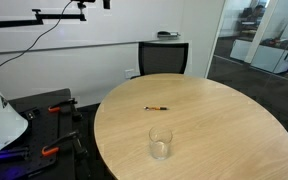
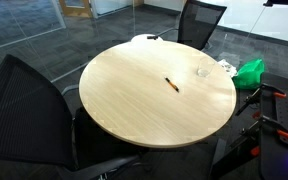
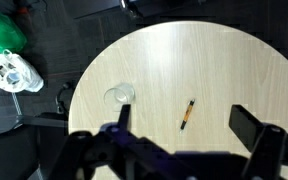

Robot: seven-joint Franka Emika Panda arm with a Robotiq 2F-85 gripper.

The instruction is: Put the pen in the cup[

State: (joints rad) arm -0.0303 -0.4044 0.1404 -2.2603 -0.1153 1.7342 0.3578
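The pen (image 1: pixel 156 108) is a thin stick with an orange-red middle; it lies flat near the middle of the round wooden table (image 1: pixel 234 140). It also shows in the exterior view (image 2: pixel 171 84) and the wrist view (image 3: pixel 187 114). The clear cup (image 1: pixel 160 142) stands upright near the table's edge, a short way from the pen; it also shows in the exterior view (image 2: pixel 202 72) and the wrist view (image 3: pixel 119 95). My gripper (image 3: pixel 184 128) is open and empty, high above the table, its fingers framing the pen from above. Part of the arm is seen in the first exterior view.
Black office chairs stand around the table (image 2: pixel 199 20) (image 2: pixel 24 110). A green bag (image 2: pixel 250 71) and a white plastic bag (image 3: pixel 14 72) lie on the floor beside the table. Clamps and gear sit on a black stand (image 1: pixel 44 125).
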